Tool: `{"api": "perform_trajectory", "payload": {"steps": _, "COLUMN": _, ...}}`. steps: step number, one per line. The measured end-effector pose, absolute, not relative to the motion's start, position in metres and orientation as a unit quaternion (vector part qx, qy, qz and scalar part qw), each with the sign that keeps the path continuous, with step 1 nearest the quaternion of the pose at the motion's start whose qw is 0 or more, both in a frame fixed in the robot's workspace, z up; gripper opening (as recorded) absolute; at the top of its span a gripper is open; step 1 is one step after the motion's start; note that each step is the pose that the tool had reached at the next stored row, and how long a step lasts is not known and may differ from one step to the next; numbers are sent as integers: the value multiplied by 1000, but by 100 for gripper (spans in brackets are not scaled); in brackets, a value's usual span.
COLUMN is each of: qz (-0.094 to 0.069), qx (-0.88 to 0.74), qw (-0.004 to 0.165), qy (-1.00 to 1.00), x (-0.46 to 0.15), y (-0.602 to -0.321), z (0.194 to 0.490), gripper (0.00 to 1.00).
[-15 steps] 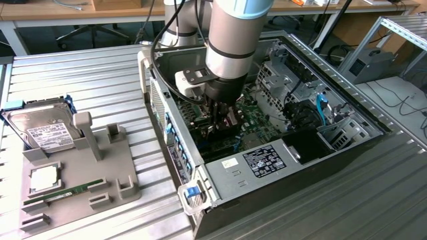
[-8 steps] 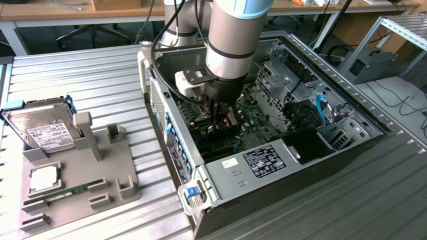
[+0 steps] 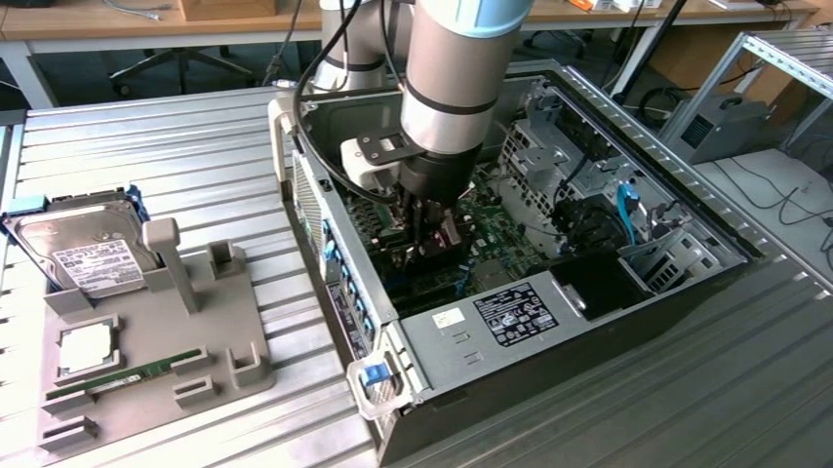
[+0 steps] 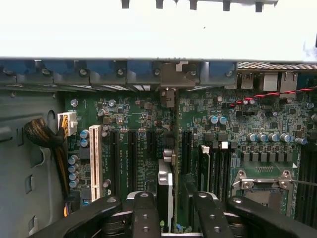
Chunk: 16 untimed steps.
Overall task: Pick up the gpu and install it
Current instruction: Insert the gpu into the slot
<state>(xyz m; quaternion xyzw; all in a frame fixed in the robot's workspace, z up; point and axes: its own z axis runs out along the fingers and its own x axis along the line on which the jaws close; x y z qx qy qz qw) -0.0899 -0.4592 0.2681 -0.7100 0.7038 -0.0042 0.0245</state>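
Ribbed metal sheeting [image 3: 170, 146] forms the work surface, with wooden desks and cables behind it. On it lies an open dark desktop computer case [image 3: 677, 283], side panel off, its green motherboard [image 4: 138, 124] facing up. The grey Universal Robots arm [image 3: 456, 78] comes down steeply from above into the middle of the case, its black two-fingered gripper [image 3: 427, 239] low over the board. In the wrist view the black fingers [image 4: 143, 213] stand on either side of the gpu [image 4: 168, 193], a thin dark expansion card seen edge-on, upright above the motherboard, not yet in a slot, its silver bracket end [image 4: 171, 82] still short of the case's rear wall. The jaws look parted around the card; whether the pads touch it I cannot tell, as the contact points are cut off by the frame edge. In the exterior view the arm and gripper hide most of the card. Inside the case also sit a grey power supply with a white-and-black label [image 3: 501, 317] and a metal drive cage [image 3: 547, 146]. To the exterior view's left, a grey moulded holder tray [image 3: 195, 312] carries a boxy silver hard drive with a white label [image 3: 85, 249], propped on edge, a narrow green memory stick [image 3: 124, 375] and a square silver processor chip [image 3: 85, 348].
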Motion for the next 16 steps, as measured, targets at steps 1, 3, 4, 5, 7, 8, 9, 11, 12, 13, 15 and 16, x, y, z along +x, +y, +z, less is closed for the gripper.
{"api": "perform_trajectory", "payload": {"steps": 1, "qz": -4, "qx": -710, "qw": 25, "qy": 704, "x": -90, "y": -459, "z": 268, "gripper": 34}}
{"api": "perform_trajectory", "payload": {"steps": 3, "qz": -4, "qx": -710, "qw": 25, "qy": 704, "x": -89, "y": -459, "z": 268, "gripper": 34}}
{"api": "perform_trajectory", "payload": {"steps": 4, "qz": -4, "qx": -710, "qw": 24, "qy": 704, "x": -85, "y": -459, "z": 268, "gripper": 34}}
{"api": "perform_trajectory", "payload": {"steps": 5, "qz": -4, "qx": -710, "qw": 25, "qy": 704, "x": -83, "y": -459, "z": 268, "gripper": 34}}
{"api": "perform_trajectory", "payload": {"steps": 7, "qz": -4, "qx": -710, "qw": 25, "qy": 704, "x": -80, "y": -459, "z": 268, "gripper": 34}}
{"api": "perform_trajectory", "payload": {"steps": 8, "qz": -4, "qx": -710, "qw": 25, "qy": 704, "x": -79, "y": -459, "z": 268, "gripper": 34}}
{"api": "perform_trajectory", "payload": {"steps": 9, "qz": -4, "qx": -710, "qw": 25, "qy": 704, "x": -77, "y": -459, "z": 268, "gripper": 34}}
{"api": "perform_trajectory", "payload": {"steps": 11, "qz": -4, "qx": -710, "qw": 25, "qy": 704, "x": -76, "y": -459, "z": 268, "gripper": 34}}
{"api": "perform_trajectory", "payload": {"steps": 12, "qz": -4, "qx": -710, "qw": 25, "qy": 704, "x": -76, "y": -459, "z": 268, "gripper": 34}}
{"api": "perform_trajectory", "payload": {"steps": 13, "qz": -4, "qx": -710, "qw": 25, "qy": 704, "x": -76, "y": -459, "z": 268, "gripper": 34}}
{"api": "perform_trajectory", "payload": {"steps": 15, "qz": -4, "qx": -710, "qw": 25, "qy": 704, "x": -76, "y": -459, "z": 268, "gripper": 34}}
{"api": "perform_trajectory", "payload": {"steps": 16, "qz": -4, "qx": -710, "qw": 25, "qy": 704, "x": -76, "y": -459, "z": 268, "gripper": 34}}
